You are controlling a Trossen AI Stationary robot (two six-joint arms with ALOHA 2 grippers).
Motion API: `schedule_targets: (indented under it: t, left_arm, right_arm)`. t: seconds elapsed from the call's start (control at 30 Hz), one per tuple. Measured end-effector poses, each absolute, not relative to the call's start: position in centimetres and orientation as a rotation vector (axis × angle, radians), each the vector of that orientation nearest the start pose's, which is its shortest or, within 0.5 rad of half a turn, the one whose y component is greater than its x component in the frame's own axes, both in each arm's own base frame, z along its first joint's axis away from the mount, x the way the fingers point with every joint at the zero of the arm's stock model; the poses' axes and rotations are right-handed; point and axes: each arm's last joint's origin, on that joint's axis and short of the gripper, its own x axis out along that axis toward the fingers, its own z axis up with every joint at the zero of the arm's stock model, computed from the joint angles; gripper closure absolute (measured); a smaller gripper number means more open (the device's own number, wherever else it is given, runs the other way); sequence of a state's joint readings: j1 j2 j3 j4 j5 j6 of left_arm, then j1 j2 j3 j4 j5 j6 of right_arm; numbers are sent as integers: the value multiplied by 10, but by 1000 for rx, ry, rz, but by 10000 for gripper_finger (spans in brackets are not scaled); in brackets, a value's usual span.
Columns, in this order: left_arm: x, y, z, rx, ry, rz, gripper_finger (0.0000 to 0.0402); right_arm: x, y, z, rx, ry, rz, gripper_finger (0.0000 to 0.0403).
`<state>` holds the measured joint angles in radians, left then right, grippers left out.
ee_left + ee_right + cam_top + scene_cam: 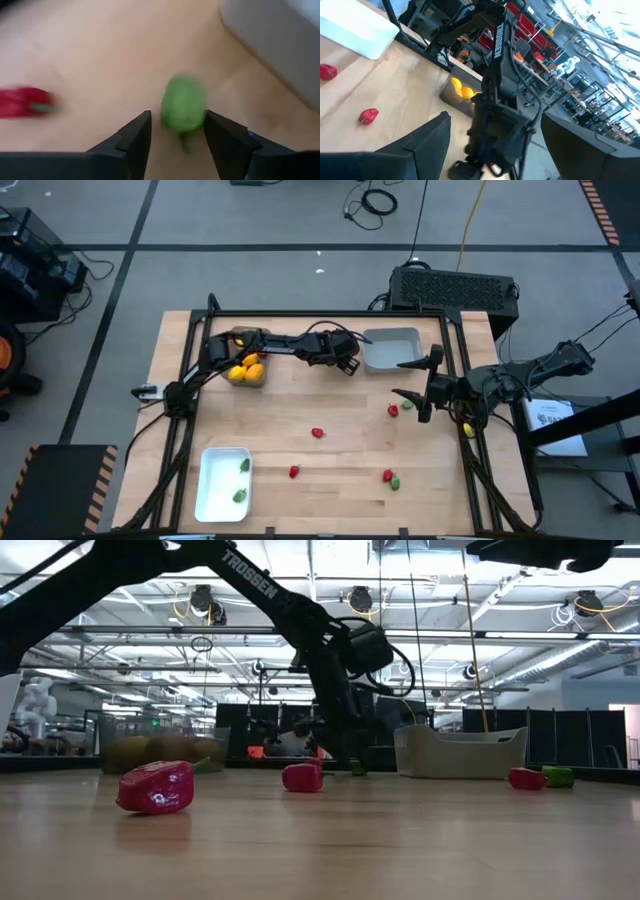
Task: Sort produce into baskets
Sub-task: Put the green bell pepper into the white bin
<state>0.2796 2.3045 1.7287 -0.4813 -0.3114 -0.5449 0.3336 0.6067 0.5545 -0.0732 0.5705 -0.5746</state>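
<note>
My left gripper [350, 366] reaches over the table's far middle, beside the light grey-blue basket [392, 348]. It is open, and its fingers stand on either side of a small green piece [183, 107] that lies on the table; this piece also shows in the low view [358, 768]. My right gripper [415, 380] is partly open and empty, just near of the grey-blue basket. The brown-grey basket [246, 372] holds yellow and orange fruits [245, 366]. The white basket [222, 480] holds two green pieces [243, 466].
Red pieces lie loose on the wood: one by my right gripper [393, 410], one in the middle [318, 433], one near the white basket [294, 472], and one with a green piece beside it [390, 477]. A black frame runs along the table's edges.
</note>
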Motion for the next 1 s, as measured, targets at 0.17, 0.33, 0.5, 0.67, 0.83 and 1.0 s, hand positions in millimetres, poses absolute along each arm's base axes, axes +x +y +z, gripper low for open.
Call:
schedule_targets:
  t: [0.17, 0.33, 0.5, 0.67, 0.83, 1.0]
  left_arm:
    - [462, 142, 125, -439, 903, 832, 250]
    - [463, 141, 125, -419, 905, 815, 280]
    - [464, 142, 125, -395, 907, 800, 317]
    - [465, 137, 125, -372, 919, 769, 359]
    - [468, 131, 127, -346, 930, 735, 395]
    - [468, 123, 145, -344, 957, 662, 397]
  right_arm:
    - [140, 32, 289, -651, 184, -195, 106]
    - [140, 32, 289, -673, 187, -193, 106]
    - [140, 32, 289, -684, 189, -192, 106]
    - [140, 32, 289, -686, 189, -192, 106]
    - [140, 32, 289, -686, 189, -192, 106]
    - [140, 32, 289, -678, 188, -193, 106]
